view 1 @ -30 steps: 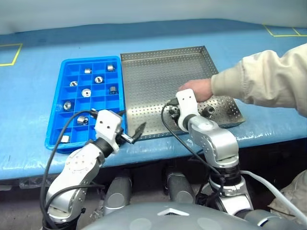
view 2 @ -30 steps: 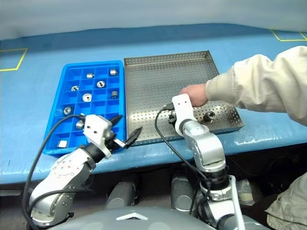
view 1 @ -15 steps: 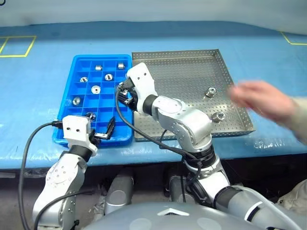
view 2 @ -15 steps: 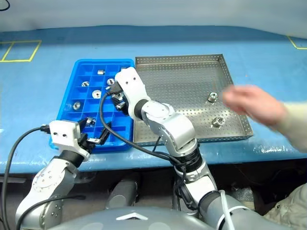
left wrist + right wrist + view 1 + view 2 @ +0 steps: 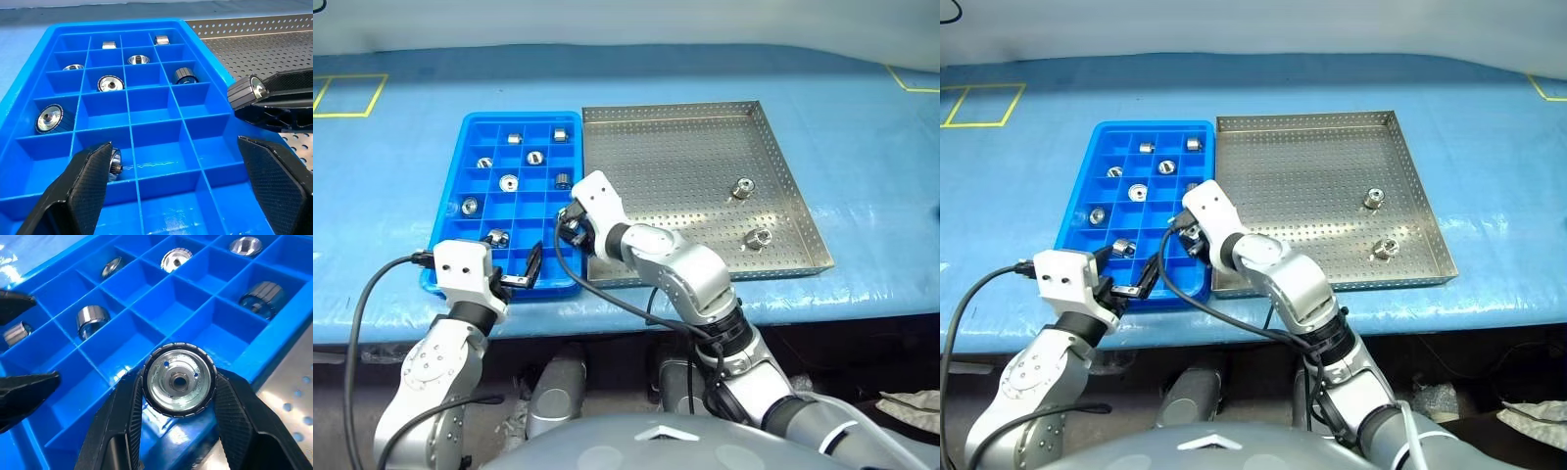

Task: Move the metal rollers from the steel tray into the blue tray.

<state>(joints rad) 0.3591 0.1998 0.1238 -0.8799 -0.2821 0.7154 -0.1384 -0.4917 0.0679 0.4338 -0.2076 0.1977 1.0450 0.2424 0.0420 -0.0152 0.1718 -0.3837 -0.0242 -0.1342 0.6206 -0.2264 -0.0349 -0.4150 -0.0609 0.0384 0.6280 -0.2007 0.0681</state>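
My right gripper [image 5: 178,396] clamps a shiny silver knurled roller [image 5: 179,379] over the bright blue compartmented plastic tray [image 5: 450,211], near its steel-tray-side edge; my left gripper [image 5: 181,186] gapes wide, holding nothing, over that tray's near end.

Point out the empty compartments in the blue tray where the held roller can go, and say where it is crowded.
The right gripper holds a roller over the blue tray edge beside the steel tray. Free: the middle compartments below it, between the lone roller at the outer wall and the steel-tray side, and most of the near rows. Crowded: the far rows, and the near edge where the open left gripper hovers.
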